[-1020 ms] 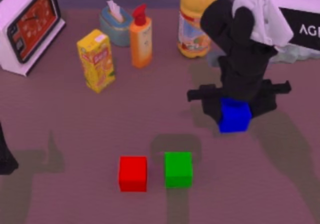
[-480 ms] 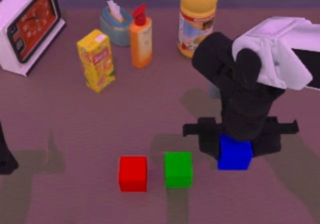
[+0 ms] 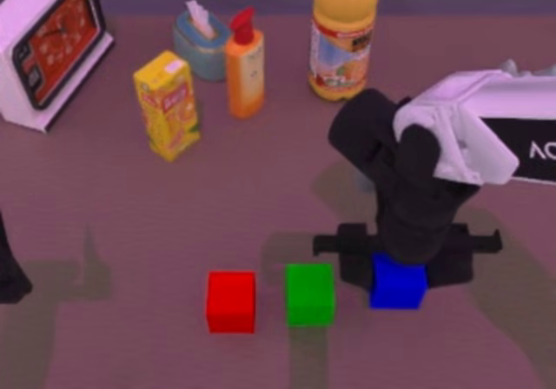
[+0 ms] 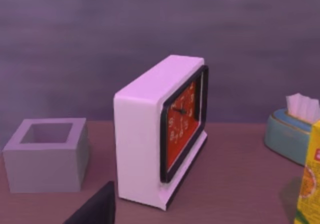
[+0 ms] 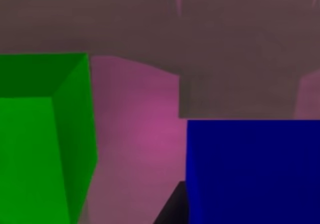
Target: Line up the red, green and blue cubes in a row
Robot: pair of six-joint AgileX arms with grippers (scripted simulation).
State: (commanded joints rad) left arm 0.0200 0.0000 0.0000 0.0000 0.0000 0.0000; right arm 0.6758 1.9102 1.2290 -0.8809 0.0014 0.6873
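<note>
The red cube (image 3: 231,301) and the green cube (image 3: 310,293) sit side by side near the table's front edge. Just right of the green one, a small gap apart, is the blue cube (image 3: 398,285), with my right gripper (image 3: 400,272) shut on it from above. In the right wrist view the blue cube (image 5: 252,171) fills the near corner, with the green cube (image 5: 42,139) beside it and a dark fingertip (image 5: 172,209) against its side. My left arm (image 3: 10,276) stays parked at the left edge; only a dark finger tip (image 4: 95,209) of it shows in its wrist view.
At the back stand a white clock (image 3: 52,42), a yellow juice carton (image 3: 167,104), a tissue box (image 3: 200,43), an orange pump bottle (image 3: 245,63) and a juice bottle (image 3: 345,33). A grey open box (image 4: 47,154) sits beside the clock (image 4: 160,134).
My right gripper has carried the blue cube forward and slightly left, from mid-table down to the line of the red and green cubes. The left arm has not moved.
</note>
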